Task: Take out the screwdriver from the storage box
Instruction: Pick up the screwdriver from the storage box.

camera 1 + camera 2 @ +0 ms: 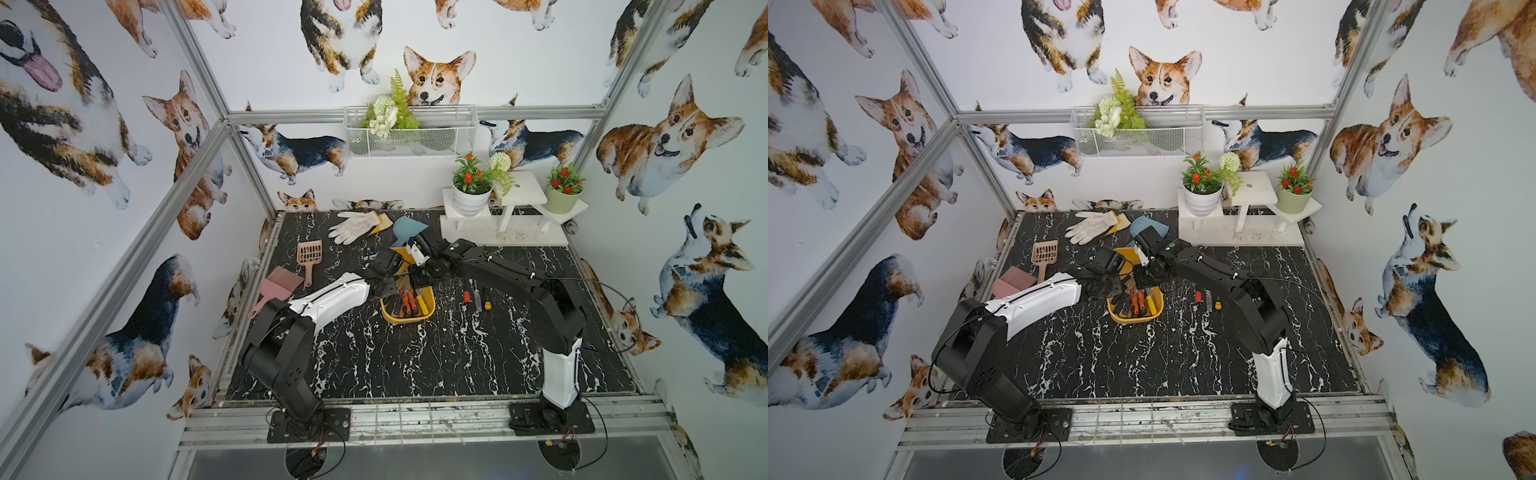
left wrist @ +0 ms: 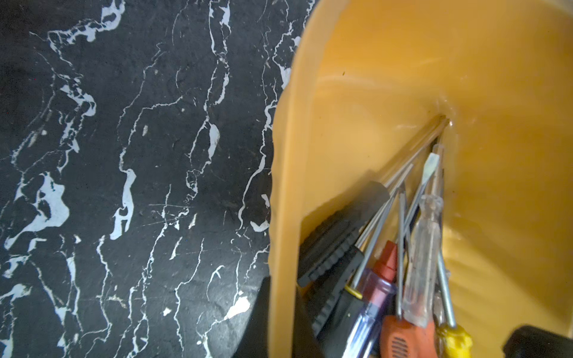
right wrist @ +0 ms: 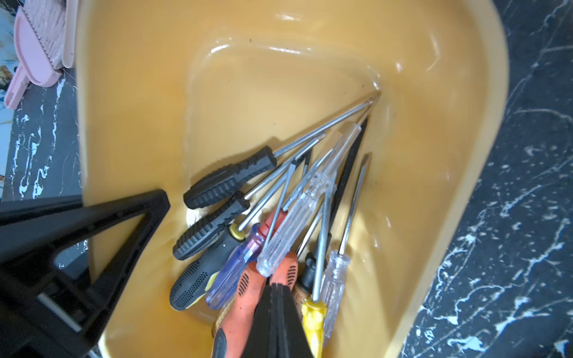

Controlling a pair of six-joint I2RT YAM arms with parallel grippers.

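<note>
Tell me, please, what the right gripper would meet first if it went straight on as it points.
Most likely an orange-handled screwdriver in the storage box: the shut right gripper has its tip between two such handles. Depth is unclear; the clear-handled screwdriver lies just beyond.

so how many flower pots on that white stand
2: a white pot on the stand, at the end nearer the table middle, and a pale green pot at its end by the corner. None seems hidden.

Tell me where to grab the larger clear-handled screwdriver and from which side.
Likely best: grip the larger clear-handled screwdriver by its fluted handle, from straight above, pinching across its width. It lies on top of the other screwdrivers in the storage box, handle exposed; its shaft is hemmed in by theirs.
</note>
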